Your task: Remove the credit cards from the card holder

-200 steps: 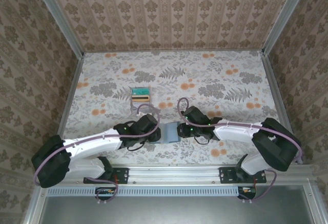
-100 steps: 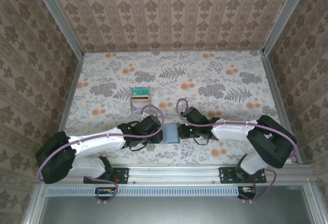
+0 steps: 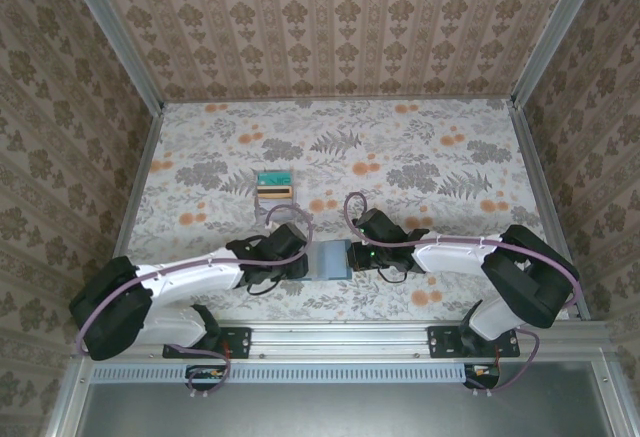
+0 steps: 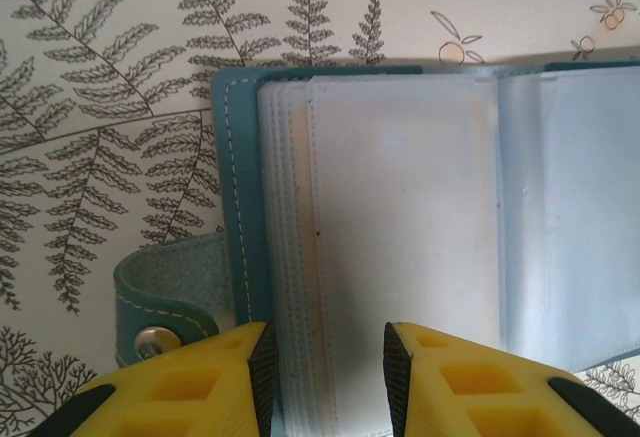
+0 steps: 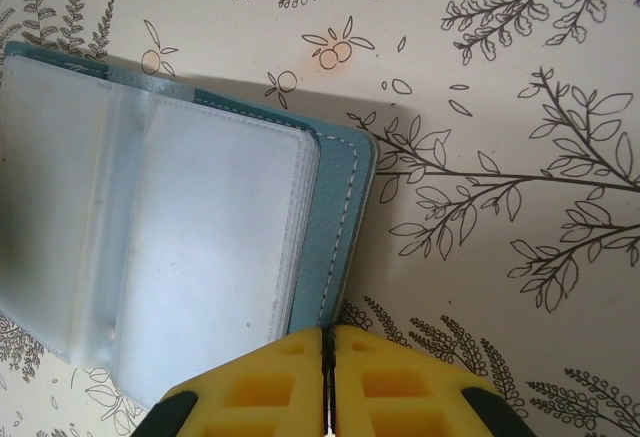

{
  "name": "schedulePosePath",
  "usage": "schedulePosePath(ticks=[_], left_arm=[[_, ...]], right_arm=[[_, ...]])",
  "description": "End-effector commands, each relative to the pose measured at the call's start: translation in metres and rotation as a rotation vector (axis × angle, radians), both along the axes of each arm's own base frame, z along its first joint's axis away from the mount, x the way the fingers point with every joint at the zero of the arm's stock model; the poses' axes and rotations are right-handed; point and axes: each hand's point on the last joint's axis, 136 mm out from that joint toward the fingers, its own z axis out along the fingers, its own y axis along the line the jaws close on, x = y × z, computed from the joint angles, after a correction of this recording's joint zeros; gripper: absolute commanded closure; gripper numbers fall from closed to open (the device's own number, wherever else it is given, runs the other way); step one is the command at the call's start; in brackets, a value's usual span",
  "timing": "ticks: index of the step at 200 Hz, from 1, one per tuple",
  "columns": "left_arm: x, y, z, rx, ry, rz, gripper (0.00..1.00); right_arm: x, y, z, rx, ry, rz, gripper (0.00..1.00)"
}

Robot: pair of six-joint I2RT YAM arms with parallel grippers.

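You've got a floral-patterned table [image 3: 450, 157]. The holder [image 3: 329, 258] lies open and flat on it, near the front edge, about mid-width. Farther back and a little left sit the cards [image 3: 274, 185], teal beside orange-yellow, well apart from the holder.
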Motion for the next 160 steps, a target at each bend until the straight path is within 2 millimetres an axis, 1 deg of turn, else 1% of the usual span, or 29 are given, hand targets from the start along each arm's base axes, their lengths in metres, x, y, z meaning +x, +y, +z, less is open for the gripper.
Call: schedulePosePath(ticks=[1,53,113,141,148,160], left_arm=[[0.000,-0.001,0.000,-0.029,0.007,0.011,0.63],[-0.002,-0.007,-0.006,-0.048,0.023,-0.004,0.64],[-0.002,-0.023,-0.001,-0.115,0.020,-0.041,0.63],[-0.002,-0.029,0.003,-0.137,0.009,-0.061,0.55],[-0.002,-0.029,0.004,-0.139,0.008,-0.064,0.50],[-0.002,-0.030,0.006,-0.142,0.005,-0.067,0.34]], right_arm=[[0.001,0.004,0.000,-0.001,0.004,0.003,0.89],[0.000,0.004,0.000,-0.001,0.003,0.003,0.89],[-0.001,0.004,-0.002,-0.002,0.009,0.002,0.89],[-0.002,0.005,-0.003,-0.003,0.010,0.002,0.88],[-0.002,0.005,-0.003,-0.002,0.009,0.003,0.88],[-0.002,0.005,-0.003,-0.003,0.008,0.003,0.88]])
